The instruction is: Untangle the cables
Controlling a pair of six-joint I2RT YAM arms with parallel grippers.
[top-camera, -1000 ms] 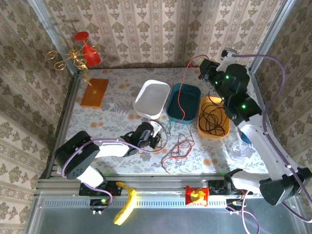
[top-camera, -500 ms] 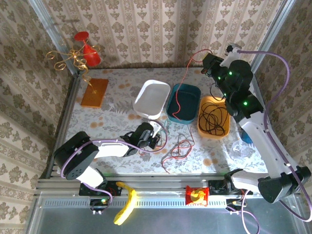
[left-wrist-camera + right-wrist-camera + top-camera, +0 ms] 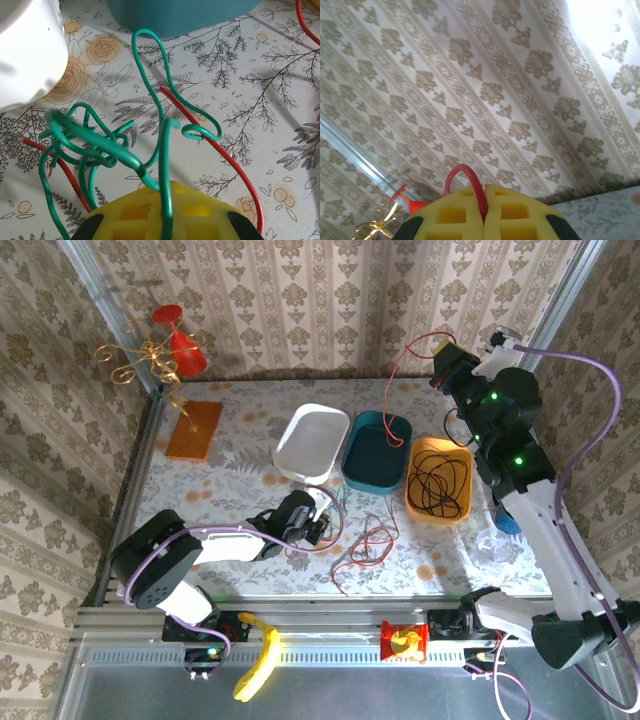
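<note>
The left pincer (image 3: 317, 523) lies low over the counter (image 3: 215, 490), just in front of the white tray (image 3: 312, 443), its yellow pads (image 3: 125, 215) clamped on the green cable (image 3: 164, 165). In the left wrist view that cable leaves the pads as one upright strand, then spreads into loose loops on the floral counter, with a denser bunch to the left near the white tray. A red strand (image 3: 220, 150) runs along the counter beneath those green loops. From above it gathers into a loose tangle to the right of the left pincer, in front of the teal tray (image 3: 372, 455).

The right pincer (image 3: 442, 358) is raised high near the back wall, its jaws pressed together on the red cable (image 3: 478, 192). This cable arches over the pincer and hangs down, its lower end over the teal tray. Whether it joins the red strand on the counter I cannot tell. The black cable (image 3: 437, 480) lies coiled inside the orange tray (image 3: 440, 517)
</note>
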